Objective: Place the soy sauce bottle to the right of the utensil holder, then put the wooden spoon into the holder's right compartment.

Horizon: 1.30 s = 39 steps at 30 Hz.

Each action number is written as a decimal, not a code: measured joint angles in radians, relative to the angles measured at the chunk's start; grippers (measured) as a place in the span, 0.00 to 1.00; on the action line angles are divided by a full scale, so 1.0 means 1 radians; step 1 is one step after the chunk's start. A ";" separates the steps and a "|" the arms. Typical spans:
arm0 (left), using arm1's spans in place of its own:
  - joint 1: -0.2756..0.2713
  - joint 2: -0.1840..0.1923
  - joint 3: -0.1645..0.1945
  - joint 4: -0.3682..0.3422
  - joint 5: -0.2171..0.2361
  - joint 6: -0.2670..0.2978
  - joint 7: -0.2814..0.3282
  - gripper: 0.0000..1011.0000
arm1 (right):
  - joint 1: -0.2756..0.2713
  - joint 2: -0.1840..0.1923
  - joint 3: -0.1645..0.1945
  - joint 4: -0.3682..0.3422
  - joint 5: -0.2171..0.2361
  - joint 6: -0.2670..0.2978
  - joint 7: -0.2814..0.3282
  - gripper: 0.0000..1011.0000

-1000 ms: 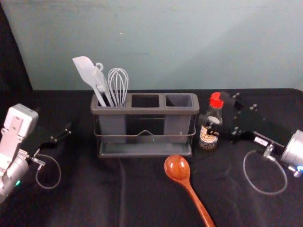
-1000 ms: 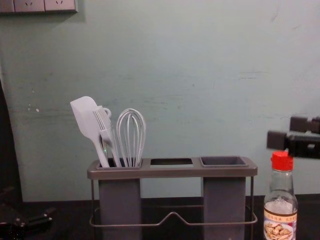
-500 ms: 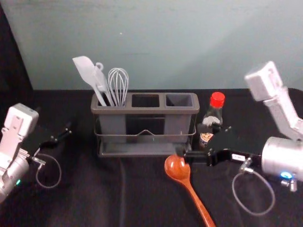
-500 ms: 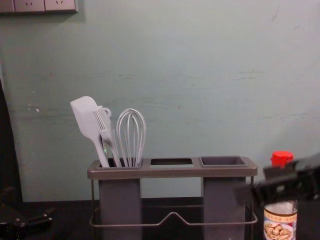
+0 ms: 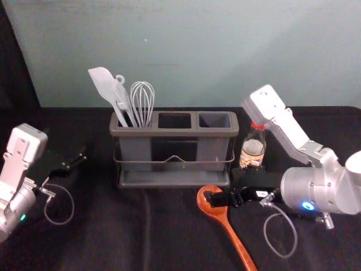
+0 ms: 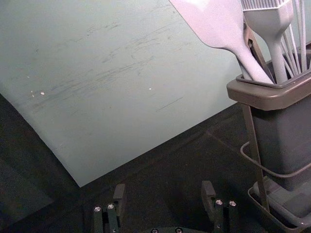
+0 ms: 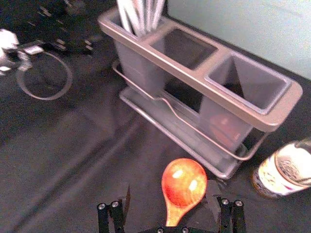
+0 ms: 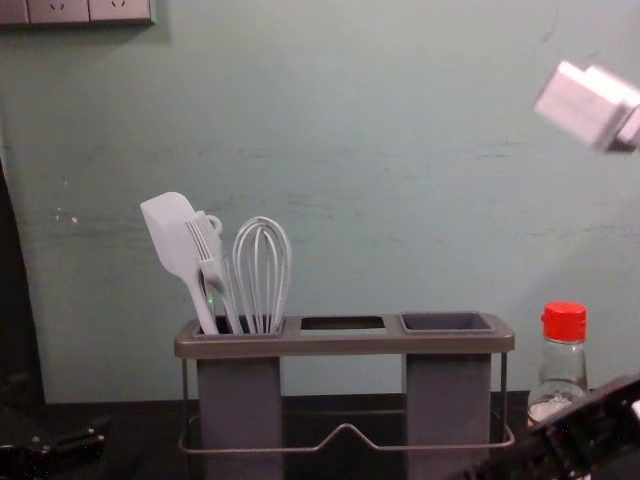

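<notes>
On the black cloth (image 5: 101,237), before the grey-green wall (image 5: 180,51), we see the soy sauce bottle (image 5: 252,151) upright, just right of the utensil holder (image 5: 175,134). The wooden spoon (image 5: 234,240) lies nearer; the right gripper (image 5: 230,185) is open at its bowl. The left gripper (image 5: 66,145) is parked at left, also open.

Mostly ones, with a few twos and threes

There is one grey-brown rectangular plastic utensil holder (image 5: 174,133), with three open-topped compartments (image 5: 214,120). Of the pale utensils, three can be told apart: one flat spatula (image 5: 102,80), one bristled brush (image 8: 207,245) and one wire whisk (image 5: 142,96). A ring-shaped end (image 8: 215,222) behind the brush may or may not make a fourth; I cannot tell. I count one reddish-brown wooden spoon (image 7: 183,184), one clear glass bottle with a red cap (image 5: 252,149), two silver robot arms (image 5: 310,186) and two thin grey looped cables (image 5: 295,232).
</notes>
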 joint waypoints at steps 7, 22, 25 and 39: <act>0.000 0.000 0.000 0.000 0.000 0.000 0.000 1.00 | 0.045 -0.055 -0.030 0.079 -0.036 0.050 -0.020 0.99; 0.000 0.000 0.000 0.000 0.000 0.000 0.000 1.00 | 0.059 -0.128 -0.027 0.187 -0.056 0.064 -0.013 0.99; 0.000 0.000 0.000 0.000 0.000 0.000 0.000 1.00 | 0.062 -0.145 -0.027 0.205 -0.058 0.071 -0.012 0.99; 0.000 0.000 0.000 0.000 0.000 0.000 0.000 1.00 | 0.043 -0.202 0.012 0.262 -0.066 0.080 -0.014 0.99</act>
